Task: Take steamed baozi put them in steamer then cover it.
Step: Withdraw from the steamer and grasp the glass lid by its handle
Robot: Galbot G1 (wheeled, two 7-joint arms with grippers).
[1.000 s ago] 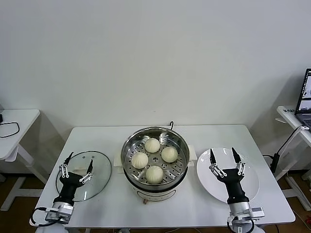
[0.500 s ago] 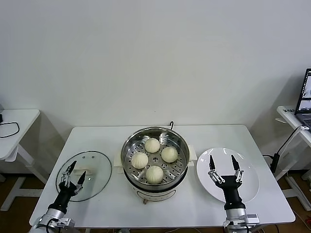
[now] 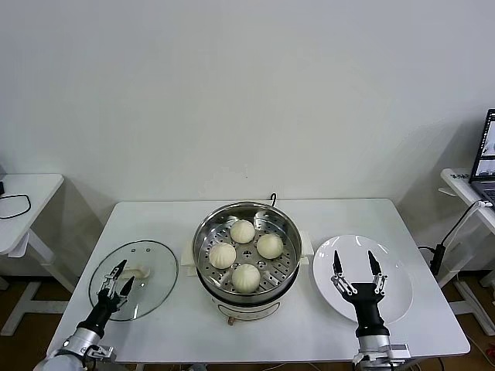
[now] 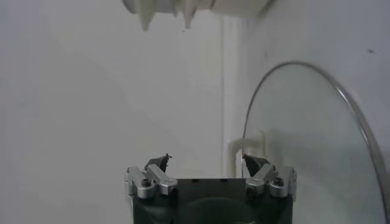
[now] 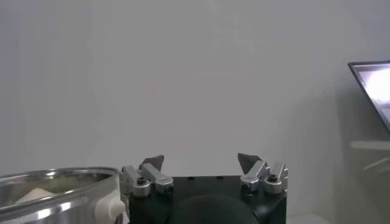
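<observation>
Plain white wall (image 3: 247, 93); white table (image 3: 193, 325); side desks at left (image 3: 23, 193) and right (image 3: 464, 182).

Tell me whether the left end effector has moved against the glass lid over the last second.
Yes. The left end effector has moved down toward the glass lid, staying over its left part, open and empty.

We seem to be in a lab or office test room: a plain white wall (image 3: 247, 93), a white folding table (image 3: 255, 325) as the workbench, further white desks on either side, and a laptop (image 3: 486, 158) open on the desk to our right.
</observation>
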